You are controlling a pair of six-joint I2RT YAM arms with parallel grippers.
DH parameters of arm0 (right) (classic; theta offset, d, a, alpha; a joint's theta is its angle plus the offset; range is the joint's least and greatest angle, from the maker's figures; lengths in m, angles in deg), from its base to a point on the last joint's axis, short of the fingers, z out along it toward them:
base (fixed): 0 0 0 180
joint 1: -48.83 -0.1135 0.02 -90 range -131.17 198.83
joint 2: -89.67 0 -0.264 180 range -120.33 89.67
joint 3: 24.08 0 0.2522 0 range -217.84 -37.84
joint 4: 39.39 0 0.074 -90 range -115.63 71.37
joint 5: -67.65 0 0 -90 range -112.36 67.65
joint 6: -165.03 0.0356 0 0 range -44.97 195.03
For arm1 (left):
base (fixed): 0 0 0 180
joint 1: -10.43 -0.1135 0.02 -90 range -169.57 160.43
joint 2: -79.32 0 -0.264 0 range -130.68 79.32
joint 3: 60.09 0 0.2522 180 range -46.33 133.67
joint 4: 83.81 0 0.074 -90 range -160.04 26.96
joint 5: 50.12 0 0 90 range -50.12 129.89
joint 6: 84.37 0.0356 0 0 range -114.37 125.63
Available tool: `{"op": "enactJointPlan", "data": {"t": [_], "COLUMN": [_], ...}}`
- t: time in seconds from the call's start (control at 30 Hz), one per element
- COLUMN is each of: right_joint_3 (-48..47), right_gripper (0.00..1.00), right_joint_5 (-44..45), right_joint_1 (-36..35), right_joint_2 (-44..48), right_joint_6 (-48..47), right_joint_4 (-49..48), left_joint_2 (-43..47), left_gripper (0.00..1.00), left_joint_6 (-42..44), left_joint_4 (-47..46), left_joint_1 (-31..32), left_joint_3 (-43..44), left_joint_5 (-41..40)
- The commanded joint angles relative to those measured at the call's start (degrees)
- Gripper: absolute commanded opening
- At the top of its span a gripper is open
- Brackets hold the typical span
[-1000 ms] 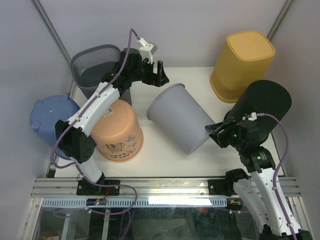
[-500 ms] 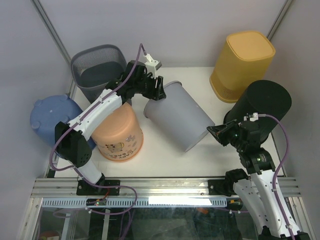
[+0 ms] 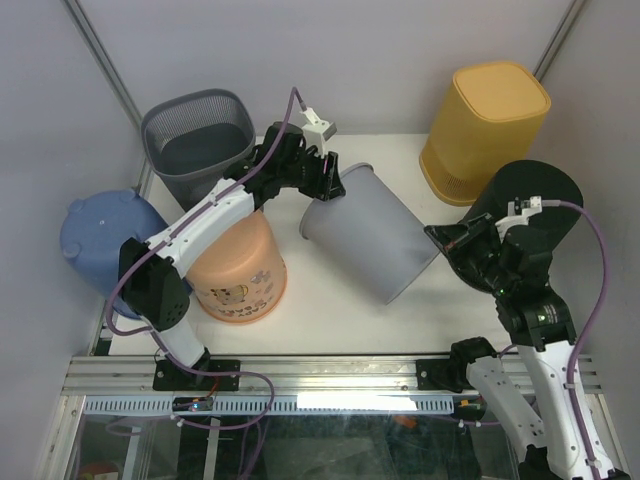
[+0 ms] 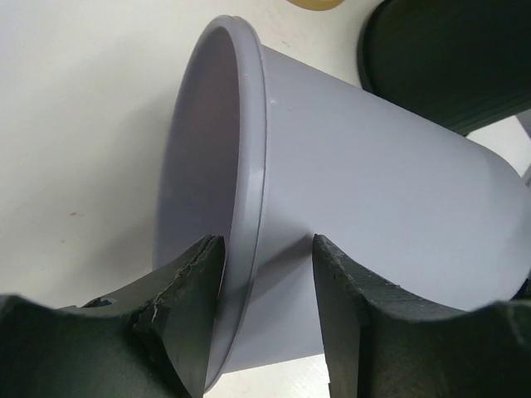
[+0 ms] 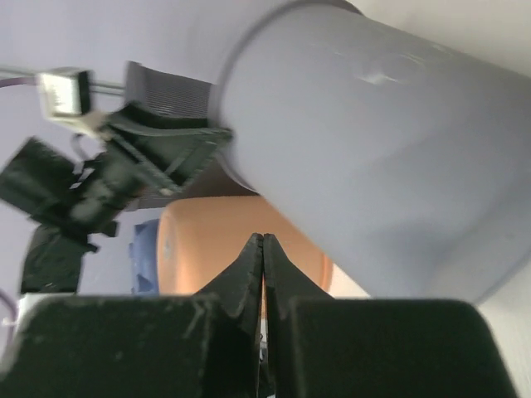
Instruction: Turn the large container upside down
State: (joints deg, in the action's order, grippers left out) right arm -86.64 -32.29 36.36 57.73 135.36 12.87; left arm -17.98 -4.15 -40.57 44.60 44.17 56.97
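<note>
The large container (image 3: 375, 240), a plain grey bin, lies tilted on its side mid-table, mouth toward the back left. My left gripper (image 3: 328, 185) straddles its rim. In the left wrist view one finger sits inside the container (image 4: 373, 166) and the other against its outer wall, but the left gripper (image 4: 267, 249) is still part open. My right gripper (image 3: 435, 235) is shut with nothing in it, its tips right by the container's base end. In the right wrist view the right gripper (image 5: 263, 240) points under the container (image 5: 373, 149).
An upside-down orange bucket (image 3: 235, 265) stands close left of the container. A blue bucket (image 3: 100, 235) and a dark mesh basket (image 3: 195, 135) sit at the left. At the right are a yellow bin (image 3: 487, 125) and a black bin (image 3: 530, 205).
My left gripper came down over the rim and closed partway. The right gripper shut and moved up by the base. The container shifted right.
</note>
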Motion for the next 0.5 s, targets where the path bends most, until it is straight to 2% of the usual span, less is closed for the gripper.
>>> {"op": "enactJointPlan", "data": {"t": [0.0, 0.1, 0.2, 0.23, 0.33, 0.4, 0.47], "right_joint_3": [-7.89, -12.21, -13.59, -13.56, -12.69, -11.65, -10.17], "right_gripper": [0.0, 0.0, 0.0, 0.03, 0.31, 0.42, 0.49], "right_joint_5": [0.5, 1.8, 4.33, 5.14, 5.88, 5.81, 5.74], "right_joint_1": [-0.1, -0.12, -0.12, -0.1, -0.1, -0.1, -0.1], "right_joint_2": [-1.93, -3.5, -3.85, -3.68, -3.19, -2.67, -1.72], "right_joint_6": [-6.58, -9.8, -13.79, -14.78, -17.3, -18.15, -18.4], "right_joint_4": [-5.98, -4.72, 1.08, 3.27, 9.73, 12.91, 14.78], "left_joint_2": [-1.77, -2.67, -2.46, -2.15, -0.67, 0.71, 1.78], "left_gripper": [0.48, 0.46, 0.44, 0.44, 0.46, 0.5, 0.52], "left_joint_6": [-2.54, -4.32, -5.13, -5.05, -3.66, -2.47, -1.58], "left_joint_4": [-2.14, -3.48, -3.92, -3.98, -3.76, -3.48, -3.16], "left_joint_1": [2.41, 2.53, 2.5, 2.48, 2.46, 2.48, 2.48], "left_joint_3": [-0.4, -0.76, -1.15, -1.32, -1.7, -1.75, -1.46], "left_joint_5": [3.03, 3.02, 2.07, 1.54, -0.38, -1.57, -2.43]}}
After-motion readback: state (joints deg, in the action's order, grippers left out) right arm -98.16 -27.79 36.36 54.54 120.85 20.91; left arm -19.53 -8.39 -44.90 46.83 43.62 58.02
